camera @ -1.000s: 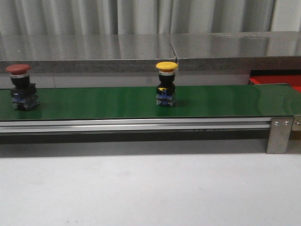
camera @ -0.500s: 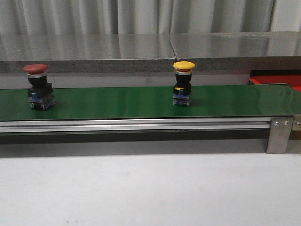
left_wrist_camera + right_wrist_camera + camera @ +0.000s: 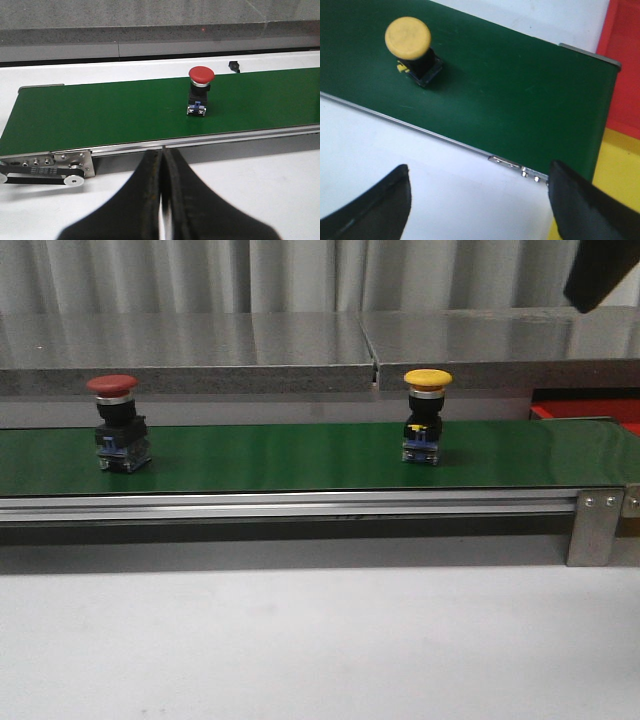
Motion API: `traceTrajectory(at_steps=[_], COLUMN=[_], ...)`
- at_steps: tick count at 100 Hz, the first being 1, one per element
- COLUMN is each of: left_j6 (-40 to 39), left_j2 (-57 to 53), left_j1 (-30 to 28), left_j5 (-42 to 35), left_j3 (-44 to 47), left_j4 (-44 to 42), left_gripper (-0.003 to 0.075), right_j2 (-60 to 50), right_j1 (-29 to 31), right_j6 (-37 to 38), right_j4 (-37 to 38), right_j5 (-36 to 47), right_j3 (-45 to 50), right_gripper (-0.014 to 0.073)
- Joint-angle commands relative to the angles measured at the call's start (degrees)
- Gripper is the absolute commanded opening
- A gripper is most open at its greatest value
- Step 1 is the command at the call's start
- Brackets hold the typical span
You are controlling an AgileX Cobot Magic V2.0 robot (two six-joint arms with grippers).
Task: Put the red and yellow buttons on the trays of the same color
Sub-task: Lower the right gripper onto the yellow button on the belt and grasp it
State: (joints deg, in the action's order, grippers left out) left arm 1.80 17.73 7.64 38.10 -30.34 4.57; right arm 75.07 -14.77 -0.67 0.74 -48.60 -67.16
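Observation:
A red button (image 3: 118,422) stands upright on the green belt (image 3: 300,455) at the left; the left wrist view also shows this red button (image 3: 200,90). A yellow button (image 3: 426,415) stands on the belt right of centre, and the yellow button (image 3: 412,48) appears again in the right wrist view. My left gripper (image 3: 162,159) is shut with nothing in it, over the white table short of the belt. My right gripper (image 3: 480,185) is open and empty, above the table near the belt's right end. A red tray (image 3: 625,70) and a yellow tray (image 3: 620,180) lie beyond that end.
The belt's metal rail and end bracket (image 3: 594,525) run along its near side. A grey shelf (image 3: 300,350) stands behind the belt. A small black part (image 3: 233,65) lies on the table past the belt. A dark piece of the right arm (image 3: 605,270) shows at the top right.
Both buttons have ridden the belt to the right. A dark piece of the right arm has come into the front view's top right corner.

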Motion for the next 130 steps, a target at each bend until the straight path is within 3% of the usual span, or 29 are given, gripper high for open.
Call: traceTrajectory(at_steps=[1, 39, 78, 87, 104, 130], left_j6=[-0.5, -0.5, -0.5, -0.5, -0.5, -0.5], left_j2=[0.5, 0.5, 0.5, 0.5, 0.5, 0.5], left_j1=[0.4, 0.4, 0.4, 0.4, 0.4, 0.4], left_j5=[-3.8, -3.8, -3.8, -3.8, -3.8, -3.8], left_j3=[-1.5, -1.5, -1.5, -1.5, -1.5, -1.5], left_j4=[0.8, 0.8, 0.8, 0.8, 0.8, 0.8], left_gripper=[-0.0019, -0.0019, -0.0019, -0.0019, -0.0019, -0.0019], right_j2=[2.6, 19.2, 28.9, 29.9, 30.0, 27.9], right_j1=[-0.7, -1.0, -0.8, -0.3, 0.7, 0.9], right_j6=[-0.8, -5.1, -5.1, -5.0, -5.0, -5.0], right_j4=[-0.1, -5.4, -4.2, -3.7, -3.7, -3.5], right_j5=[0.2, -10.2, -7.2, -6.9, -6.9, -7.7], right_j3=[-5.5, -22.2, -26.4, -26.4, -26.4, -26.2], right_gripper=[0.0592, 0.0592, 0.0588, 0.0515, 0.0271, 0.0246])
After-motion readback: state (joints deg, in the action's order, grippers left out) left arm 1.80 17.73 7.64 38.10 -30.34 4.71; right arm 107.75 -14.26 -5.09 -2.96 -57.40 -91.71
